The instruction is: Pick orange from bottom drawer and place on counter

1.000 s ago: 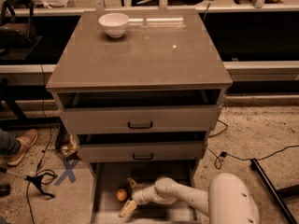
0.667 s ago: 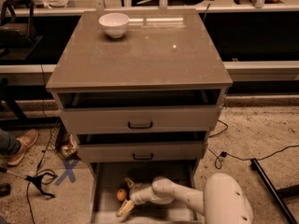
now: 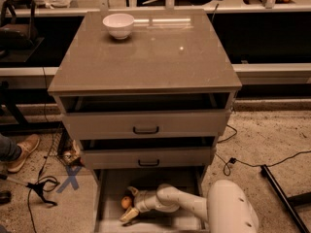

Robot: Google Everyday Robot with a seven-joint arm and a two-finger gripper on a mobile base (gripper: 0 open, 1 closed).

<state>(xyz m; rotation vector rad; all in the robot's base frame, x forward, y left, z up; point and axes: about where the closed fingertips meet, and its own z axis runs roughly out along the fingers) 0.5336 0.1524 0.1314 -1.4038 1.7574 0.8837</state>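
My jaws are spread wide and not closed on anything. One finger (image 3: 132, 192) sits behind the orange (image 3: 126, 202) and the other is in front of it, so the fruit is between them. My gripper (image 3: 128, 206) is low inside the bottom drawer (image 3: 160, 181), near its left side.

What changed: a second ago my gripper was just right of the orange, with the fingers short of it. Since then it has slid left, and the fingers now bracket the fruit. The orange looks to be in the same spot on the drawer floor, so I don't think I nudged it. I cannot tell if either finger is touching it yet.

My read is that the approach is done and this is the pre-grasp — closing is what's left before any lift.

My arm (image 3: 184, 204) comes in from the right across the drawer floor, bent at the wrist. The middle drawer (image 3: 146, 157) and top drawer (image 3: 146, 125) are each pulled out a little and overhang the bottom one. The lift will likely have to come forward out of the drawer before going up.

The counter (image 3: 160, 57) is well above, with a white bowl (image 3: 118, 24) at its far left. The placing step is not yet started.
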